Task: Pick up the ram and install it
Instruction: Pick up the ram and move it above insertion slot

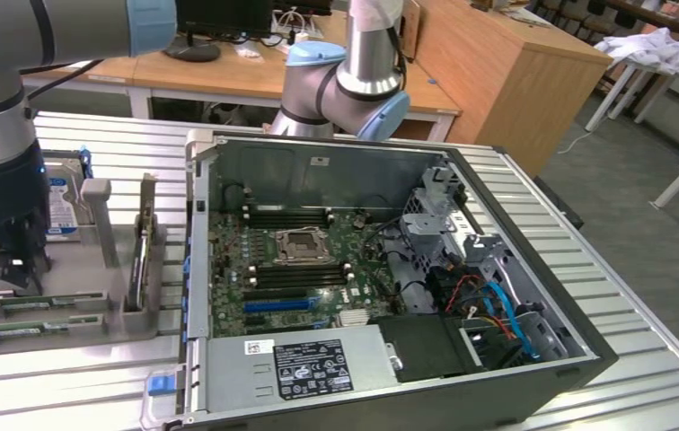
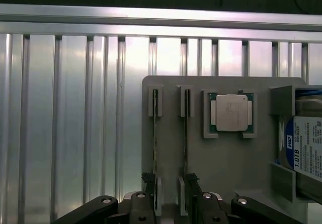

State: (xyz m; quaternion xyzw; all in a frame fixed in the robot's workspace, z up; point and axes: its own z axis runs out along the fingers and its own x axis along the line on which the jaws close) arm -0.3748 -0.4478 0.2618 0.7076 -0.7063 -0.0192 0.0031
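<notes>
Gripper (image 2: 170,181) hangs over the grey tray (image 2: 226,173), jaws part open, nothing held. Ram (image 2: 154,148) stands on edge in a tray slot, with a second stick (image 2: 186,148) in the next slot beside it. Fingertips (image 2: 147,178) sit by the near ends of both. Processor (image 2: 230,113) and hard drive (image 2: 307,153) share the tray. Tray rests on a ribbed aluminium table (image 1: 76,395), to the exterior view's left of the open PC case (image 1: 579,359), motherboard (image 1: 304,269) exposed. Behind: wooden desks (image 1: 496,81), monitor base (image 1: 192,51). Grey floor (image 1: 627,206) on the exterior view's right.
</notes>
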